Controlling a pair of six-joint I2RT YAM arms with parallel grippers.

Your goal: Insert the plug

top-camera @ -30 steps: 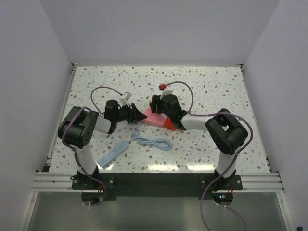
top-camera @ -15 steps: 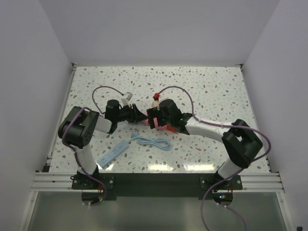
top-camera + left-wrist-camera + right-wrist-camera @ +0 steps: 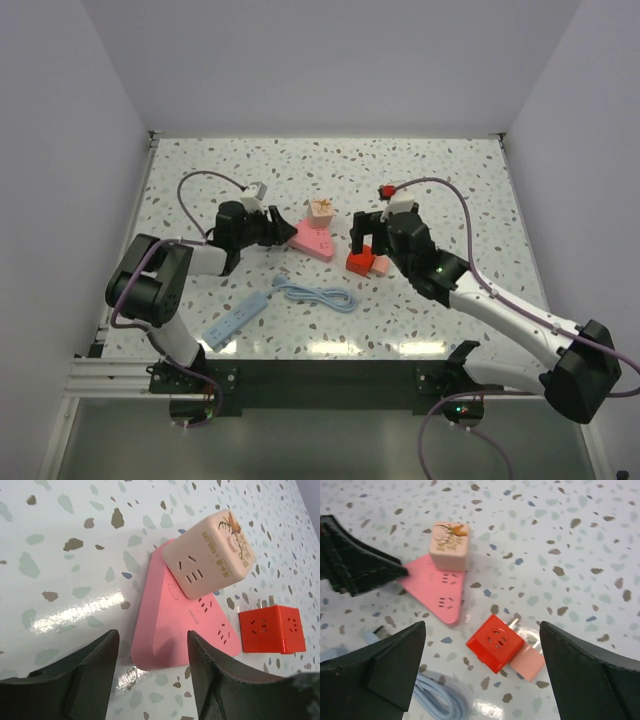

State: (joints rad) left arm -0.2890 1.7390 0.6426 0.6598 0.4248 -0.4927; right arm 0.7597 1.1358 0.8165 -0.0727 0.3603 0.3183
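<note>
The plug (image 3: 530, 664), a small salmon block, lies on the table against the red cube (image 3: 495, 642), on its right side (image 3: 381, 265). My right gripper (image 3: 482, 625) hangs wide open above the red cube (image 3: 360, 263) and holds nothing. A beige cube (image 3: 321, 209) stands on the far corner of the flat pink triangle (image 3: 312, 240). My left gripper (image 3: 152, 680) is open. Its fingers straddle the triangle's near corner (image 3: 185, 625) without clamping it. In the left wrist view the plug's metal prongs show above the red cube (image 3: 270, 629).
A coiled light-blue cable (image 3: 318, 296) lies in front of the triangle. A pale blue bar-shaped device (image 3: 236, 320) lies near the left arm's base. White walls enclose the table on three sides.
My right gripper opened wide, left the beige cube standing on the pink triangle and swung right to above the red cube. My left gripper opened a little and eased back left.
</note>
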